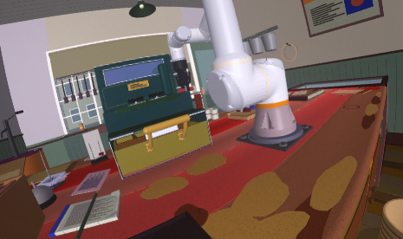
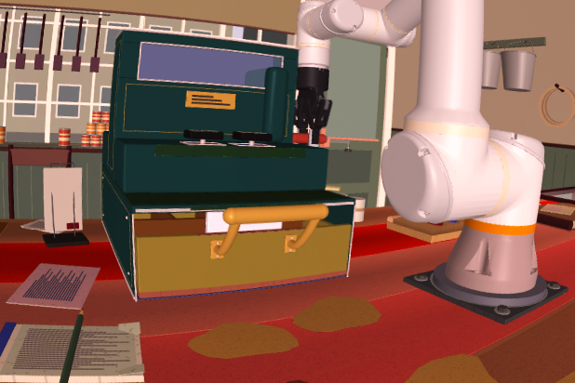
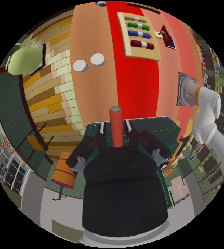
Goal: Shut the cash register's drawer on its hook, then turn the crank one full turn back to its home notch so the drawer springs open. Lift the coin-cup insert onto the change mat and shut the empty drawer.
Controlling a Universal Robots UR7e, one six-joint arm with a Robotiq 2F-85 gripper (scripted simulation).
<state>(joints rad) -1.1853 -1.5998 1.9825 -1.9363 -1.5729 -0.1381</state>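
My gripper point(image 3: 115, 127) hangs at the right side of the dark green cash register point(image 2: 211, 153), open, with its fingers on either side of the red crank handle point(image 3: 115, 125), holding nothing. The crank handle point(image 2: 309, 138) sticks out sideways from the register's right flank, level with the key deck. The yellow drawer point(image 2: 240, 254) with its orange bar handle point(image 2: 273, 216) sits at the register's base, its top edge showing a narrow slot with a white insert point(image 2: 242, 220) behind the handle. The drawer front point(image 1: 162, 145) faces the red counter.
Behind the register stand a shop window with hanging tools and a shelf of tins point(image 2: 91, 127). My arm's base point(image 2: 484, 278) is bolted to the counter on the right. Papers and a pencil point(image 2: 72, 345) lie front left, a receipt spike point(image 2: 62, 206) stands left, and a tray of coin rolls point(image 3: 140, 35) lies behind.
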